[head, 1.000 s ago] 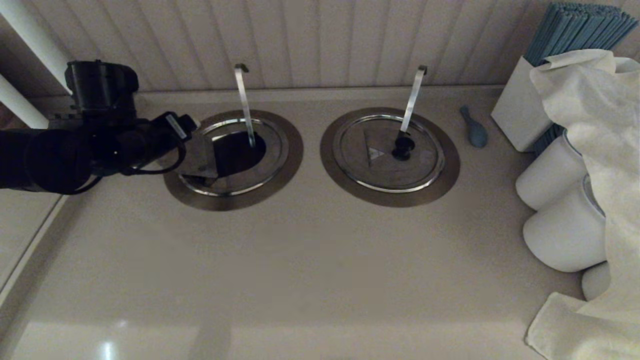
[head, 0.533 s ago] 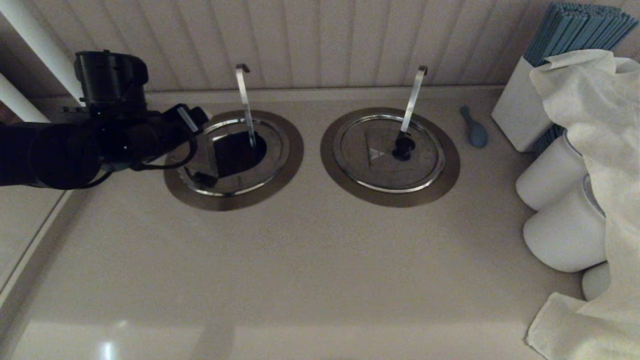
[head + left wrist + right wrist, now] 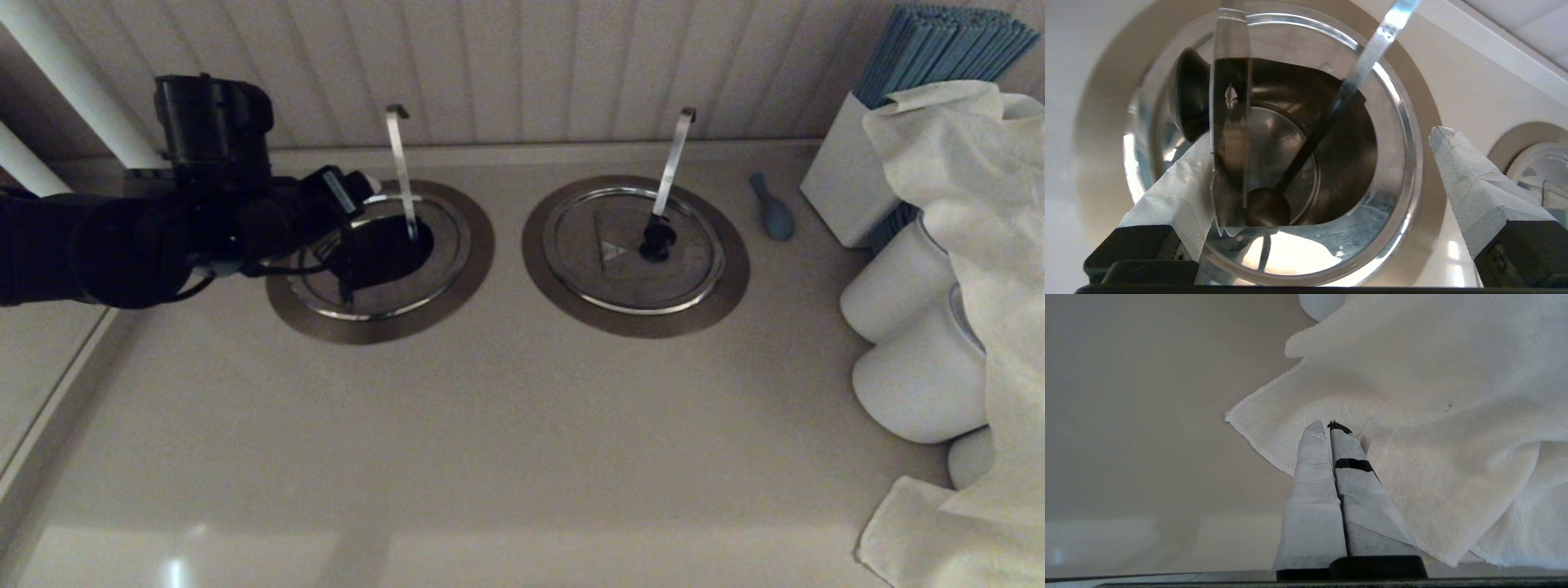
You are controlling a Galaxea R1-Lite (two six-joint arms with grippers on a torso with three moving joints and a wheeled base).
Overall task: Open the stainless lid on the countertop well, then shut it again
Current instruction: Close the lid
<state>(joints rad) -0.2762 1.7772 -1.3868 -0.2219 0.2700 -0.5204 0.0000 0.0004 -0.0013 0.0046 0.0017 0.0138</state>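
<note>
The stainless lid sits on the left countertop well, whose thin upright ladle handle pokes through. Its folding half stands almost upright, edge-on in the left wrist view, with the black knob on its outer face. The dark well with the ladle bowl lies open beside it. My left gripper is open and straddles the well. One wrapped finger touches the flap's knob side; the other finger hangs free over the rim. My right gripper is shut above a white towel.
The twin lid with the slanted handle lies closed on the right ring. A blue spoon, a white box of blue sticks, white jars and the draped towel crowd the right side. The wall runs close behind the wells.
My left gripper has moved right and toward the wall. The lid's folding half has swung from leaning back to the left up to nearly vertical. The right arm is still.
</note>
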